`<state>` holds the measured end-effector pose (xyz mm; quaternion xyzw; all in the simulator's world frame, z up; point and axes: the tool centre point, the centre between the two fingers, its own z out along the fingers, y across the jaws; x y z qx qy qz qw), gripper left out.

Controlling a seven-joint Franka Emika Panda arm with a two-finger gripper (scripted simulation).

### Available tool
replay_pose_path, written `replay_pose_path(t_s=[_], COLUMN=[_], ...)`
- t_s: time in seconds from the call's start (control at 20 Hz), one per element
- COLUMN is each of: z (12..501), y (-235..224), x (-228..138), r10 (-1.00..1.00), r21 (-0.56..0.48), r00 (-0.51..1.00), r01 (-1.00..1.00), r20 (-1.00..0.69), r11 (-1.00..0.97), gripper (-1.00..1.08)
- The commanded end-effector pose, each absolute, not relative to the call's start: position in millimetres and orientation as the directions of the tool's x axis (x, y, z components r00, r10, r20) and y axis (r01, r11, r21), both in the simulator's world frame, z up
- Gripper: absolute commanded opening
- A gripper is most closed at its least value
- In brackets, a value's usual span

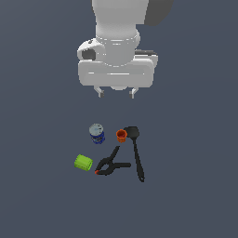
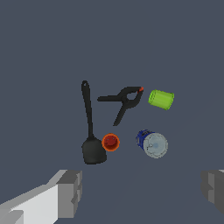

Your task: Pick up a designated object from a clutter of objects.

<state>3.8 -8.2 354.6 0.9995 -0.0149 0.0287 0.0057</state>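
Wide apart stood the fingers of the claw (image 1: 116,93) in the exterior view, holding nothing and hanging well above the clutter. Below it, the orange cup (image 1: 121,135) sat upright between the blue can (image 1: 96,134) and the head of the black spatula (image 1: 136,151), just beside the latter. Nearer the camera lay the black clamp (image 1: 109,163) and the lime-green cup (image 1: 83,162). No lettering on the can could be read. The tabletop (image 1: 195,186) was plain dark grey-blue.

From the wrist view, both fingers (image 2: 70,192) framed the scene, far apart. The orange cup (image 2: 110,142) showed its open mouth, touching the spatula (image 2: 90,131) head; can (image 2: 152,143), clamp (image 2: 122,99) and green cup lay around.
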Motion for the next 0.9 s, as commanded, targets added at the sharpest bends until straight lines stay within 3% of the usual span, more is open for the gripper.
replay_pose_path(t_s=[0.0,0.85], z=[354.6,347.9], y=[-8.2,-9.9], x=[3.8,8.8], r10=[-0.03,-0.039], r21=[0.011,0.016], r00=[0.998,0.998], r01=[-0.03,-0.04], r20=[0.058,0.058], r11=[-0.999,-0.999], gripper=[1.0,1.0])
